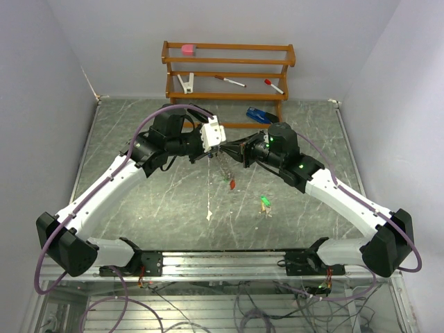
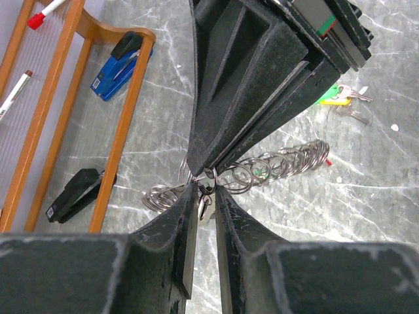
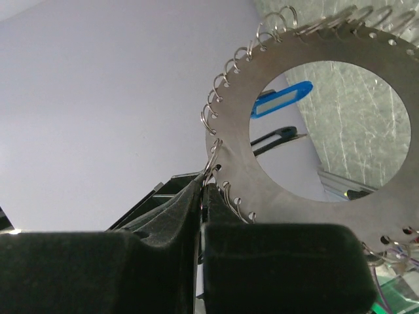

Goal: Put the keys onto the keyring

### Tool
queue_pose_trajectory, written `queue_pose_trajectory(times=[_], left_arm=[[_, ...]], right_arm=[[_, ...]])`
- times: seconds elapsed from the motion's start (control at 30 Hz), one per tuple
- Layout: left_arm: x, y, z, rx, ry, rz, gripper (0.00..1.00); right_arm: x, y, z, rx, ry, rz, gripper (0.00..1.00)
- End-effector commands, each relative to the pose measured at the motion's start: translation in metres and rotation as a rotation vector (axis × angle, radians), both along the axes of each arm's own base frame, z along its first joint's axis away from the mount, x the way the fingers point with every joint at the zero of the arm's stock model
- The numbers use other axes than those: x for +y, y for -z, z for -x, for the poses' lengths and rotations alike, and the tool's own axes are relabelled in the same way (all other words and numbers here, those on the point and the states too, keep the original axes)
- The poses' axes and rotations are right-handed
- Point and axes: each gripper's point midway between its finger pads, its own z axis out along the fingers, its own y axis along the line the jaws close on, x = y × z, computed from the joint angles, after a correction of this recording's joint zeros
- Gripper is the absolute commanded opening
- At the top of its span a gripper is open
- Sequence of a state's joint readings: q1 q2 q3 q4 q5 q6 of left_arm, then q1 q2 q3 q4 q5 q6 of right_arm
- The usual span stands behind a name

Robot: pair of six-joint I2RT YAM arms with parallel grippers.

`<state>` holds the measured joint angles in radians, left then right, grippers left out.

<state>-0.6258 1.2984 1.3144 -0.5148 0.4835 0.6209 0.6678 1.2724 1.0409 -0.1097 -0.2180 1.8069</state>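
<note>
I see the right gripper (image 3: 204, 188) clamped on the rim of the keyring (image 3: 229, 131), held above mid-table, while the left gripper (image 2: 206, 198) pinches a small silver key (image 2: 204, 209) at its edge, and a green key (image 1: 264, 202) lies on the table (image 1: 173, 208).

Soft, even light is filling all three views.
Only faint shadows are falling on the grey marbled table (image 1: 173, 201); the flat silver perforated metal keyring (image 3: 229, 140) is glinting dully, while the right arm's black padded fingers (image 3: 163, 222) are blurring up close.
</note>
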Motion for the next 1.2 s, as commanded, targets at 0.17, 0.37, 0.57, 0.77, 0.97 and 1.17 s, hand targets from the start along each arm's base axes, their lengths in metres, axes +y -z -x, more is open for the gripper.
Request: queue_pose_trajectory(times=[0.17,0.37,0.57,0.77,0.97,1.17], left_arm=[[-0.009,-0.014,-0.003,-0.032,0.020,0.050,0.28],[-0.009,-0.016,-0.005,-0.035,0.007,0.053,0.25],[-0.008,-0.020,-0.006,-0.042,0.000,0.061,0.23],[-0.009,-0.023,-0.008,-0.048,-0.011,0.073,0.24],[-0.012,-0.028,0.001,-0.033,0.031,0.095,0.30],[-0.011,-0.025,0.002,-0.032,0.031,0.091,0.32]], right_arm=[[0.004,-0.018,0.001,-0.041,-0.021,-0.057,0.00],[0.004,-0.016,0.002,-0.037,-0.025,-0.057,0.00],[0.005,-0.015,0.002,-0.030,-0.028,-0.064,0.00],[0.004,-0.013,0.005,-0.023,-0.027,-0.066,0.00],[0.000,-0.012,0.003,-0.015,-0.002,-0.065,0.00],[0.002,-0.014,0.003,-0.020,-0.015,-0.070,0.00]])
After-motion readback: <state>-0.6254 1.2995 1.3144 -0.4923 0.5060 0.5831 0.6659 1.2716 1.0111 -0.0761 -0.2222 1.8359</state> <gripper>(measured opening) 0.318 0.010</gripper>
